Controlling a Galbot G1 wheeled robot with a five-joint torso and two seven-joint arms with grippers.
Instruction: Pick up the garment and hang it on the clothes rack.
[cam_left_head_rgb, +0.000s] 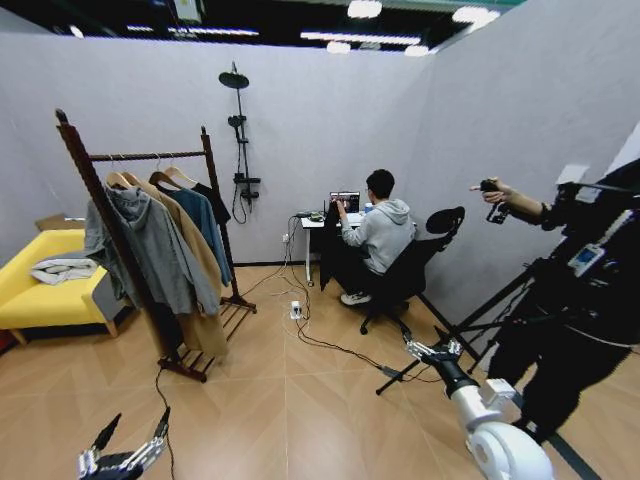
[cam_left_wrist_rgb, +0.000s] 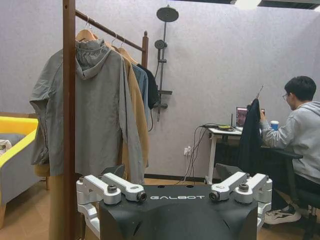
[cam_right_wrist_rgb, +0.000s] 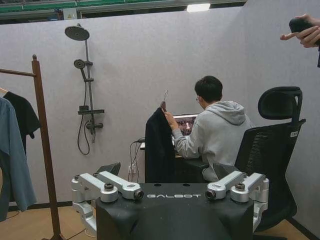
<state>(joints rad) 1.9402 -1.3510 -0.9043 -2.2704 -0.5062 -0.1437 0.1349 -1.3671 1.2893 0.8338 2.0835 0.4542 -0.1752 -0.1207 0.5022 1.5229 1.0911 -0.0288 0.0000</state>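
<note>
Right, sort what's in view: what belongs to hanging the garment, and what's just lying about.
Job in hand: black garment, on a hanger held by the seated person's hand; clothes rack; left gripper and right gripper, both open, far from the garment.

Lying about: grey hoodie, tan coat and teal-blue shirt on the rack; yellow sofa; wall shower; office chair.

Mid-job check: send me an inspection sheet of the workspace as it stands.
Surface: wooden floor.
Job's things: black garment on a hanger, held up by a seated person at the desk; clothes rack at left, carrying grey, tan, blue and black clothes.
Clutter: light cloth on yellow sofa.
Hands: left hand low, open, empty; right hand low, open, empty.
Cables: cables run across the floor from the desk.
Surroundings: grey walls, shower fixture, tripod.
</note>
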